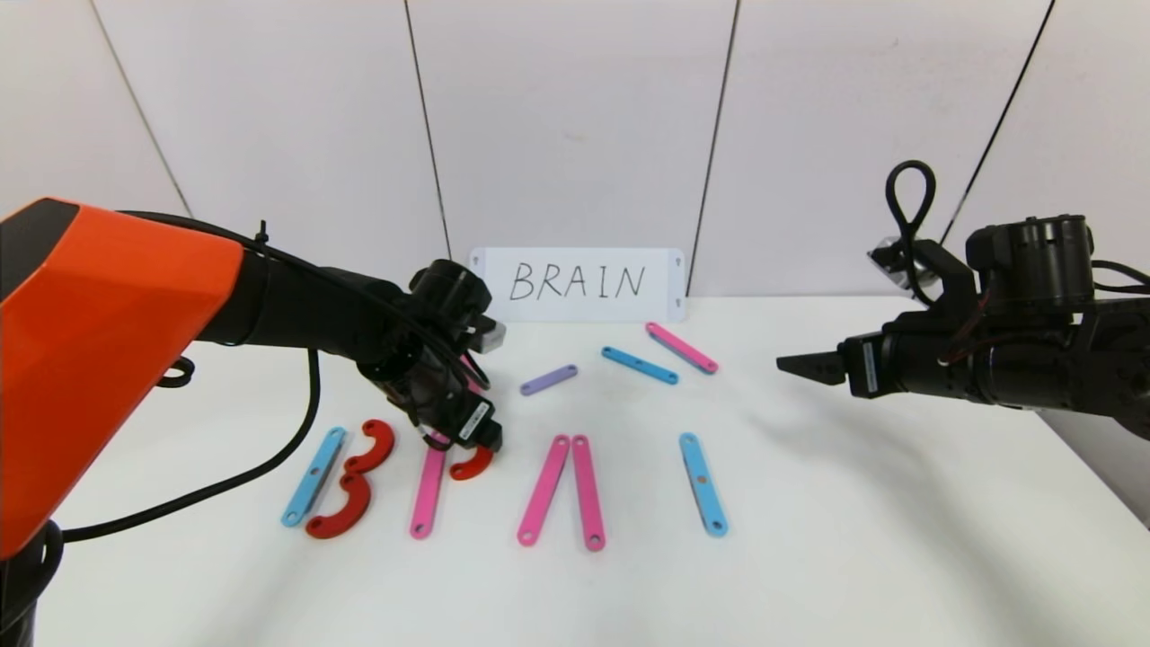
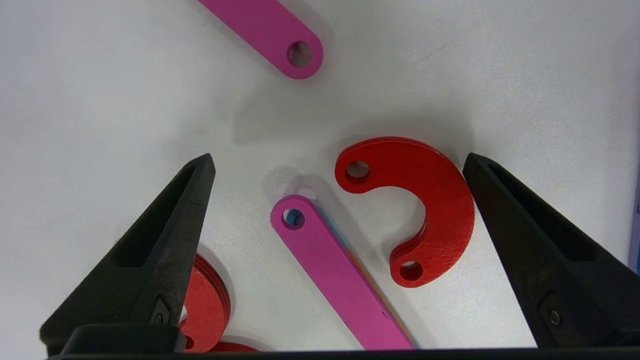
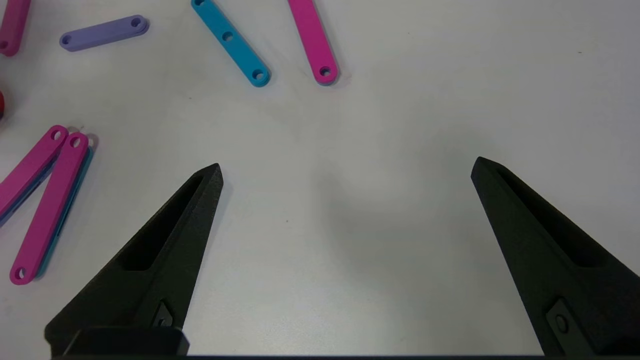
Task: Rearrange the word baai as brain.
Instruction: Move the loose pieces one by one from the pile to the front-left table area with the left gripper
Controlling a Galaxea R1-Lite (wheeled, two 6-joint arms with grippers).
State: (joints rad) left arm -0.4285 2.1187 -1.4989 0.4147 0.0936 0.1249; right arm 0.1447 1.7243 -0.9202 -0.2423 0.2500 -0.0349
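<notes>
**rigwatcher:** So where's the left hand (image 1: 467, 431) at? From the head view it hangs low over the second letter, left of centre in the frame.

**bar_none:** Yep. Its wrist view shows the jaws spread wide with nothing in them. The red C-curve (image 2: 425, 200) lies flat on the tabletop (image 1: 853, 539) between the fingertips, hugging the right-side finger (image 2: 520, 225), and the pink upright bar (image 2: 335, 270) runs diagonally through the gap beside it. The curve's open side faces that bar, its two hole ends just off the bar's top. Looks to me like the R's bowl being set.

**rigwatcher:** And the right hand (image 1: 804, 367)?

**bar_none:** Parked at the frame's right edge, also wide open, empty, over bare tabletop. The left is much nearer to the R.

**rigwatcher:** Spares?

**bar_none:** Purple short bar (image 1: 548, 379), blue bar (image 1: 639, 364) and pink bar (image 1: 681, 348) sit loose upper centre, below the BRAIN card (image 1: 577, 283). My guess: the purple one becomes the R's leg. Surface is smooth white, plenty of room, though the flat pieces will be fiddly to pinch.
</notes>
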